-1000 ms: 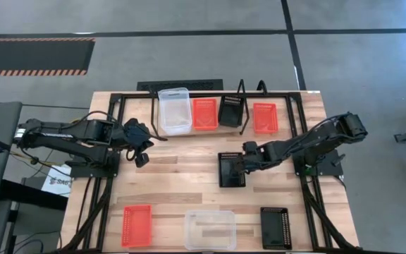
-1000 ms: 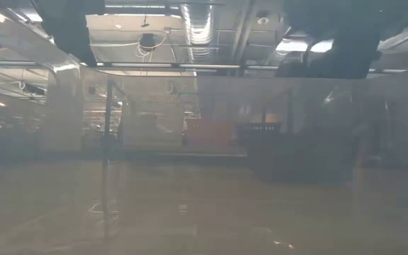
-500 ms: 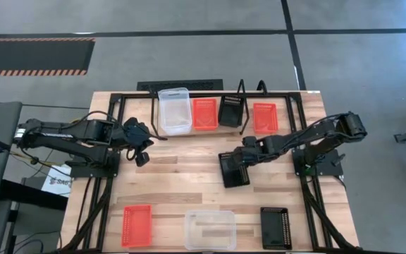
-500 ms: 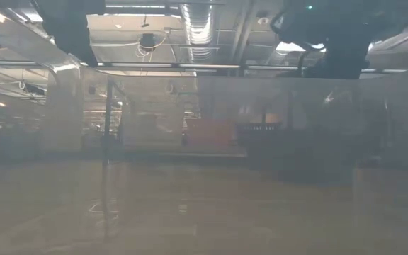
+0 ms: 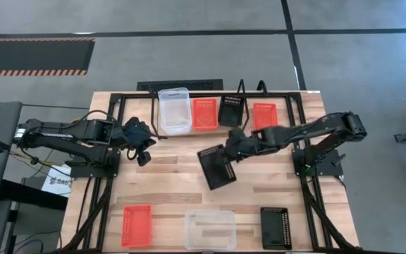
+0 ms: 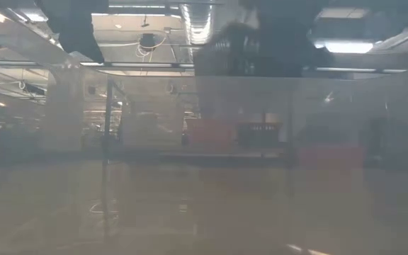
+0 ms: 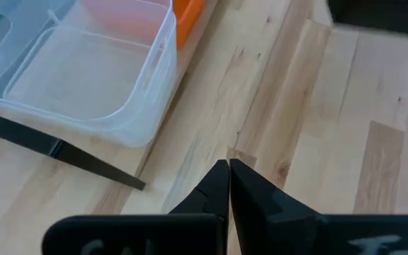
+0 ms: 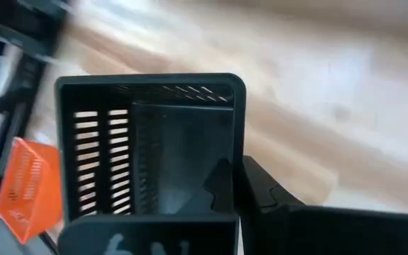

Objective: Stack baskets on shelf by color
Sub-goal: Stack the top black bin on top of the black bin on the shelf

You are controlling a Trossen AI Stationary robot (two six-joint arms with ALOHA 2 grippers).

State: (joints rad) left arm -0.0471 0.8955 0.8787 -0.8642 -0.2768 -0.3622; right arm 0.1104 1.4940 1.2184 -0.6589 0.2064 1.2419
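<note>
Orange, clear and black in a row: along the near edge of the desk point(image 5: 182, 166) lie an orange basket point(image 5: 136, 224), a clear basket point(image 5: 210, 229) and a black basket point(image 5: 275, 226), well apart from one another.

Farther in, over the middle of the pale wooden slats, the right hand point(image 5: 232, 149) is clamped on one wall of a black perforated basket point(image 5: 216, 166), which hangs tilted and turned askew; the right wrist view shows the dark fingers point(image 8: 225, 188) pinched on its rim. The left hand point(image 5: 141, 156), fingers pressed together with nothing between them, waits over the desk just in front of the shelf's left end.

At the far edge stands the shelf point(image 5: 178, 95), a black wire frame with upright loops. On it, side by side, are a clear tub point(image 5: 174, 110), an orange-red basket point(image 5: 204, 113) and a black basket on the shelf point(image 5: 230, 111); a loop stands between that one and another orange-red basket point(image 5: 264, 117).

No writing on the baskets can be read. Beyond the desk is grey floor with a striped hazard strip point(image 5: 34, 56); the low view is hazy, showing ceiling ducts and lights.
</note>
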